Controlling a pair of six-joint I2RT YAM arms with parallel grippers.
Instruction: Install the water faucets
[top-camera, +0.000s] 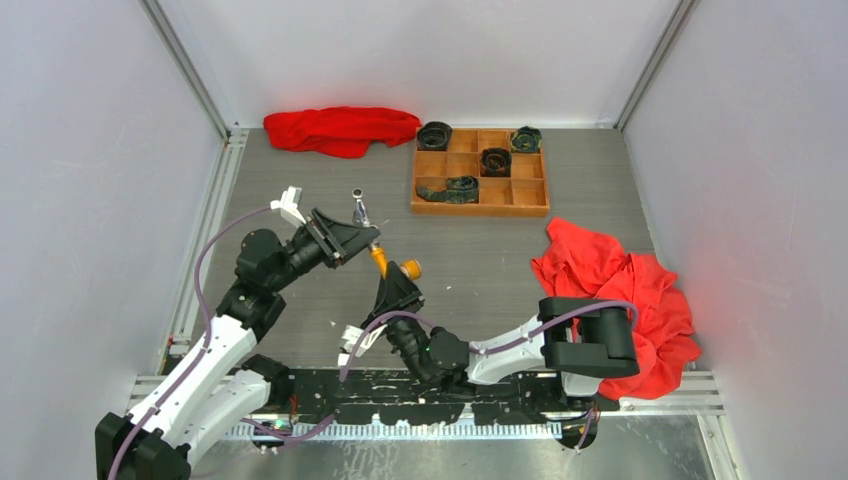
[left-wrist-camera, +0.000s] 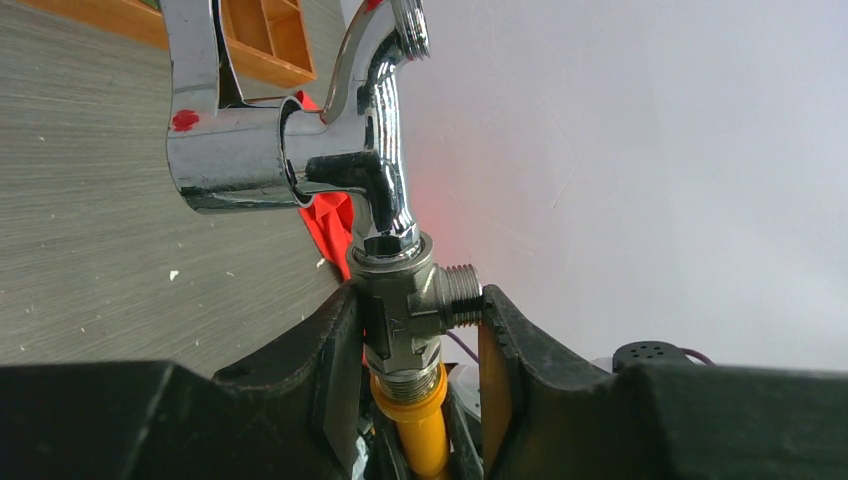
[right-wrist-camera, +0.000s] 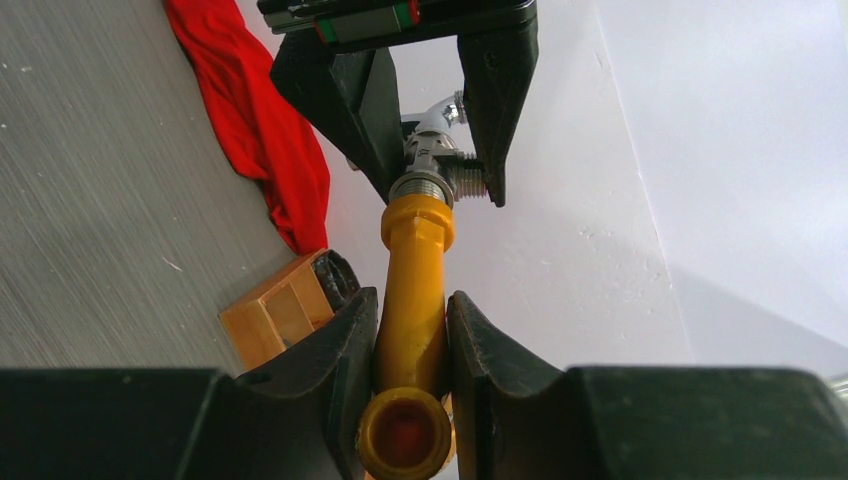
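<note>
Left arm (top-camera: 215, 350), right arm (top-camera: 510, 352): white shell links, black joint housings, both seated on black base rail (top-camera: 330, 405). Mauve cable (top-camera: 203, 275) runs up each arm from the rail. Left gripper (left-wrist-camera: 420, 310), right gripper (right-wrist-camera: 412, 320): matte black wedge fingers (right-wrist-camera: 335, 350). Green-and-red stripe on left gripper's crossbar (right-wrist-camera: 370, 18)

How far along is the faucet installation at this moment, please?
Done: both pieces are off the table and lined up end to end. In hand: the left gripper clamps the silver faucet at its fitting, the right gripper clamps the orange-yellow faucet, whose collar meets the silver thread. Left: some thread shows past the collar, so tightening probably remains.
</note>
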